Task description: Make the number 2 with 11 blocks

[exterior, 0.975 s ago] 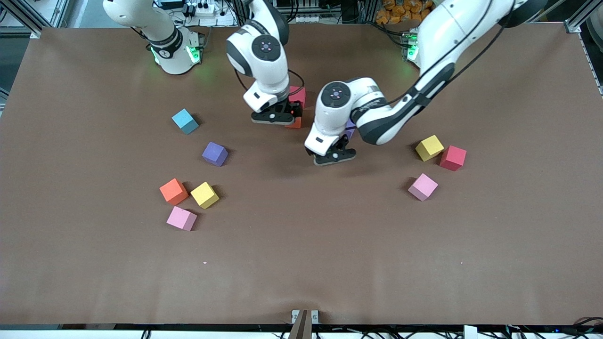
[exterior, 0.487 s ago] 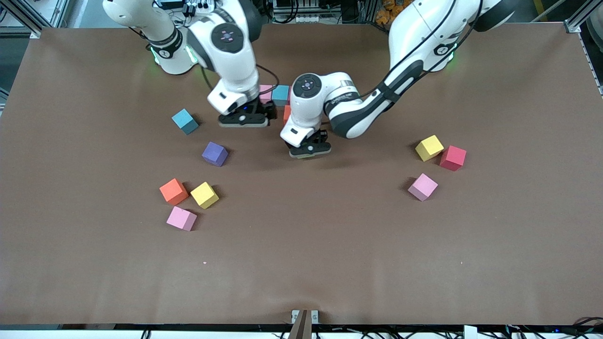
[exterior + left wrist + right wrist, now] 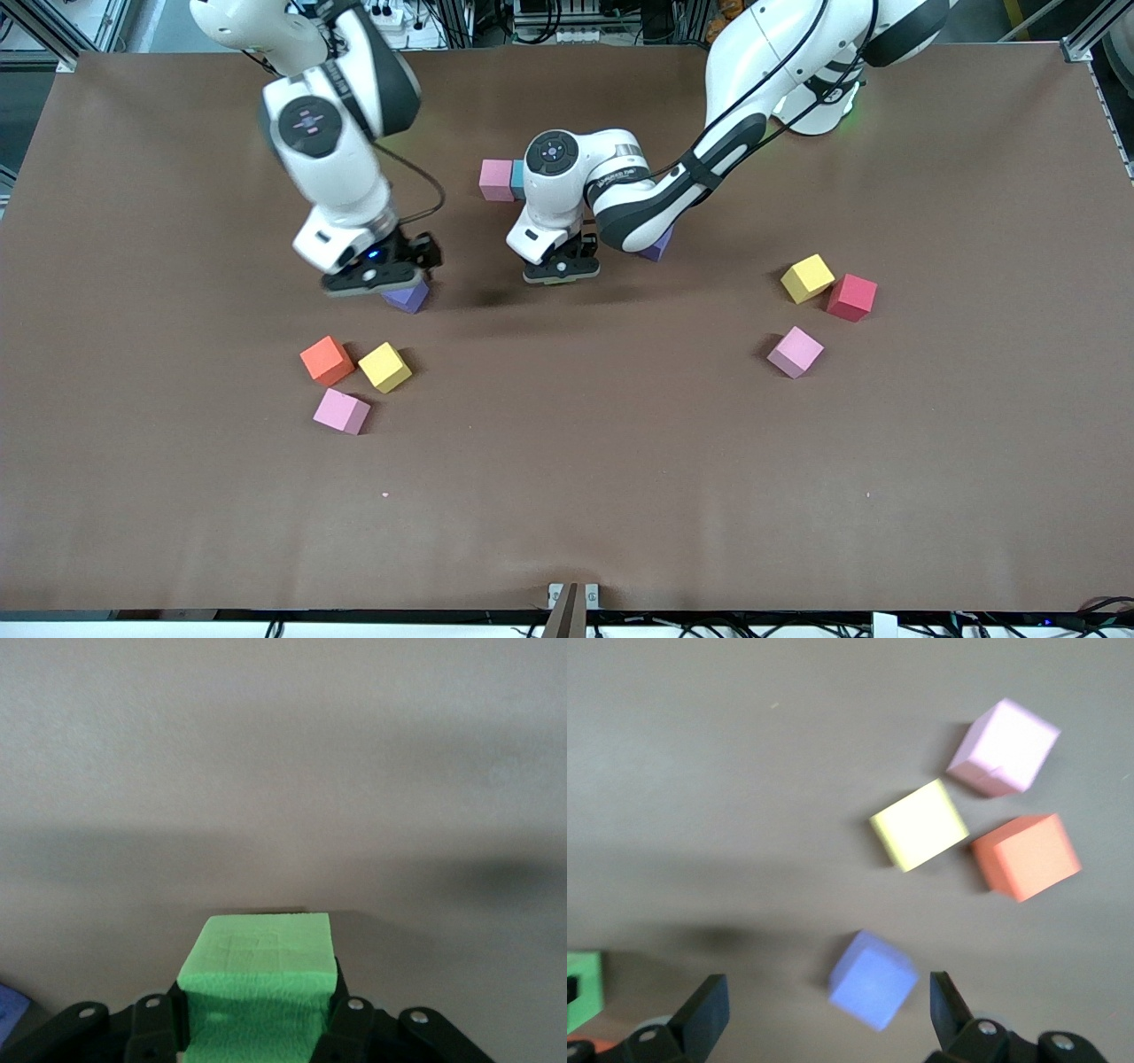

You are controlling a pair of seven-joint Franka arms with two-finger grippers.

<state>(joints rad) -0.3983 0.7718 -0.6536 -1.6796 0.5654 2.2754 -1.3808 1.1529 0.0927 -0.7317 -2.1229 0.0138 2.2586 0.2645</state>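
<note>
The left gripper (image 3: 257, 1028) pinches a green block (image 3: 259, 979); the right gripper (image 3: 824, 1014) hangs spread over a purple block (image 3: 872, 979), which it half hides from the front.

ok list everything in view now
orange blocks: 2; one at right arm's end, one mostly hidden by left end effector
red block: 1, left arm's end
blue block: 1, part hidden
pink blocks: 3; one beside blue, one by orange, one by red
yellow blocks: 2; by orange, by red
purple blocks: 2; one under right end effector, one under left arm
green block: 1, in left end effector
table: 1, brown
left end effector: shut on green block
right end effector: open over purple block
</note>
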